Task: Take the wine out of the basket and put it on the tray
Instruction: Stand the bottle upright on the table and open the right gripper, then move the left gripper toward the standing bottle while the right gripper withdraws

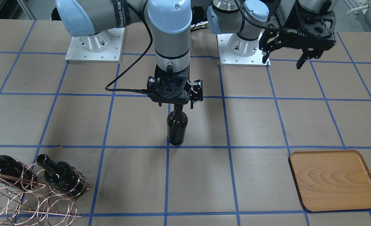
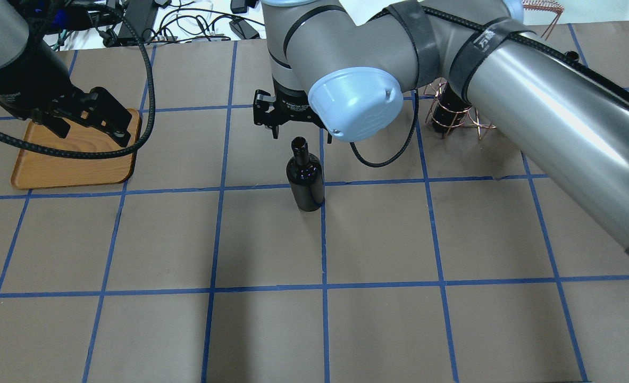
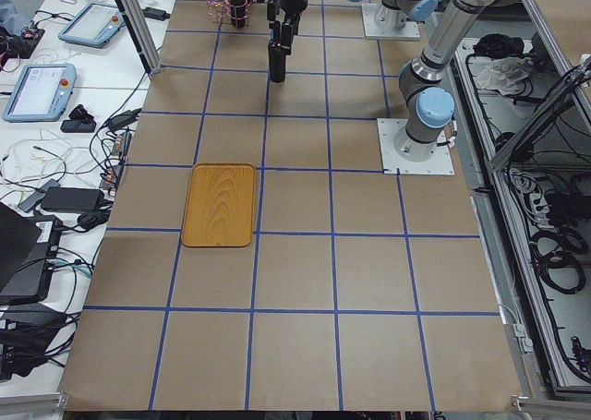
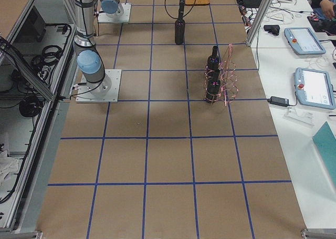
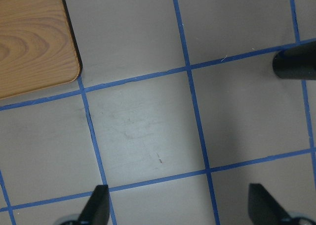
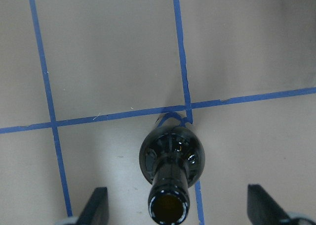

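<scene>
Right wrist-mounted view: the right tool point(image 6: 178, 202) points straight down, spread wide astride the neck of the upright wine point(image 6: 170, 158).

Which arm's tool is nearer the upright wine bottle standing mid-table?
Right. The right tool hangs open directly over the mouth of the bottle; the left tool hovers far off to the side, near the tray.

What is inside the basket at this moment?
Two bottles lie in the basket, one beside the other. The front view cuts off the basket's end.
</scene>
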Motion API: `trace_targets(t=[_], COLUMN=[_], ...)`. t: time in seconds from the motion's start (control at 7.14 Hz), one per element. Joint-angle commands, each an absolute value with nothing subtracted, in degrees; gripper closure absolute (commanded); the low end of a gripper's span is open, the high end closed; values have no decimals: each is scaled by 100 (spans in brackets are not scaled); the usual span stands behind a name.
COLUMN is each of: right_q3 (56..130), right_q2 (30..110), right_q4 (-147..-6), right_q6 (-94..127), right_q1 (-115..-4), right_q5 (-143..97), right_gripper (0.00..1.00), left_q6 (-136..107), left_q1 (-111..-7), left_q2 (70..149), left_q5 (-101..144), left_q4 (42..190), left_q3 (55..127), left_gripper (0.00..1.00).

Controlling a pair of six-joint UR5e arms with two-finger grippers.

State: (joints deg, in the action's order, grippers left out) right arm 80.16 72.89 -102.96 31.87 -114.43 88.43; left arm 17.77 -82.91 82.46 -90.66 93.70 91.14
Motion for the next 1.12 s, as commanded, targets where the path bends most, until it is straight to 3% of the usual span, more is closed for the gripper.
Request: trace_targets(t=[0.0, 0.56, 0.98], right_q3=[7937, 7971, 8033], right_q2=[7540, 8146, 8288], right_q4=[-10274, -9651, -9404], right_q6=[2789, 1225, 195], right_q1=[-11129, -9495, -9290], right_q5=[9025, 9228, 9263], right_gripper=[0, 0, 0], left_q6=[947, -989, -2334], left_q1=[-8341, -9427, -10446], left_q2=[8305, 8796, 9568], left_q5=[-9035, -9026, -9018], left_q4=[9352, 8608, 7466], left_q3=[9114, 9149, 9141], left_gripper=[1, 2, 1])
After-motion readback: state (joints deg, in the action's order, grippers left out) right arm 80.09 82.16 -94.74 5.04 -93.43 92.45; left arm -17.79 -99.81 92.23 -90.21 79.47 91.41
